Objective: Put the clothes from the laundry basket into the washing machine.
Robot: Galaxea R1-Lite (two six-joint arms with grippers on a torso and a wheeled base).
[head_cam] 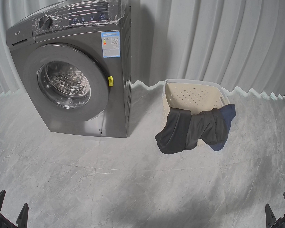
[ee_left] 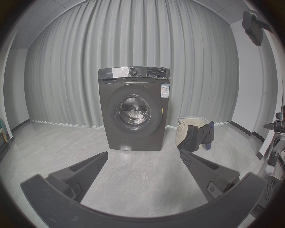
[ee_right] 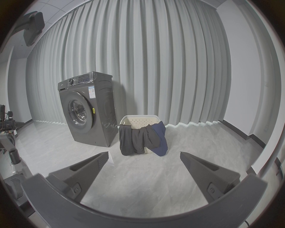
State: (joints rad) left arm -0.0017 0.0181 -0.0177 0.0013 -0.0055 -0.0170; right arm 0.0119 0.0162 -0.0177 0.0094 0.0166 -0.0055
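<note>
— Where's the laundry, from where you're standing?

— All at the laundry basket (head_cam: 195,96), the pale one with the little cut-out holes. A dark grey garment (head_cam: 179,130) is draped across its front rim and hangs down the outside to the floor (head_cam: 130,187). A navy garment (head_cam: 229,112) sits at the basket's right front corner, partly under the grey one, and spills over the edge too.

— And the washing machine?

— The washing machine (head_cam: 118,102) stands on the robot's left of the basket, close by, with a strip of bare floor between them. Both back onto the white curtain (head_cam: 214,37). The round door (head_cam: 64,84) looks shut against the front, and you can see the drum through its glass.

— What are the arms doing?

— They're low and near the robot, well apart from both the basket and the machine. The left end effector (ee_left: 144,155) has its fingers spread wide with nothing between them, and it faces the machine's front. The right end effector (ee_right: 144,155) is spread the same way, also holding nothing, and it faces the basket with the clothes hanging over it.

— So nothing's gripped?

— Nothing. Neither one touches any cloth.
</note>
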